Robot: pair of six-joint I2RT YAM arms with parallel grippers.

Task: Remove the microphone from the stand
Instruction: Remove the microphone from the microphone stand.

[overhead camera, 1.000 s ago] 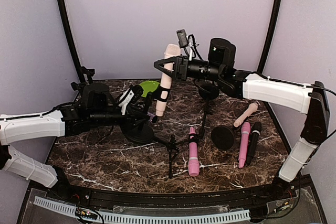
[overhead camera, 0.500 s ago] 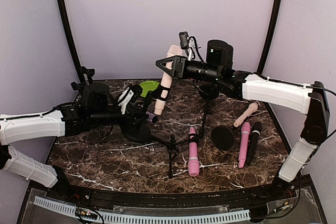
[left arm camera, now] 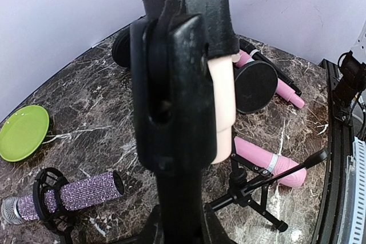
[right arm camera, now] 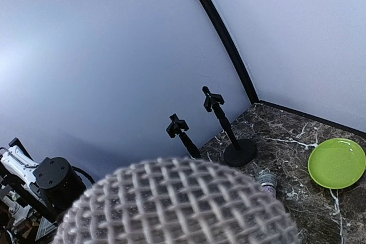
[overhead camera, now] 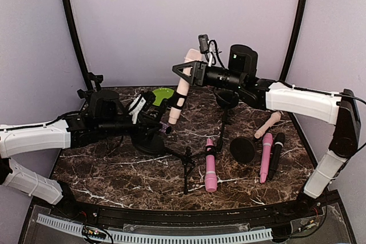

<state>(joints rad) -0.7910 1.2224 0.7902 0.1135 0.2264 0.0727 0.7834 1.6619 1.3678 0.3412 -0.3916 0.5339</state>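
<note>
A cream microphone (overhead camera: pixel 182 87) sits tilted in the black clip (overhead camera: pixel 178 104) of a stand with a round base (overhead camera: pixel 150 144). My right gripper (overhead camera: pixel 184 72) is shut on the microphone's upper body, just below its head. The mesh head (right arm camera: pixel 177 204) fills the bottom of the right wrist view and hides the fingers. My left gripper (overhead camera: pixel 153 123) is closed on the stand's pole above the base. The left wrist view shows the pole and clip (left arm camera: pixel 171 112) close up, with the microphone's cream body (left arm camera: pixel 224 101) behind them.
A green plate (overhead camera: pixel 162 95) lies at the back. Two pink microphones (overhead camera: pixel 210 164) (overhead camera: pixel 266 157), a black one (overhead camera: pixel 276 154) and a cream one (overhead camera: pixel 267 124) lie at the right, by a tripod stand (overhead camera: pixel 189 161) and a round-based stand (overhead camera: pixel 243 150). A purple glitter microphone (left arm camera: pixel 80 191) lies near the left gripper.
My right gripper has moved slightly right with the microphone's head, so the microphone leans more. The left arm has held still.
</note>
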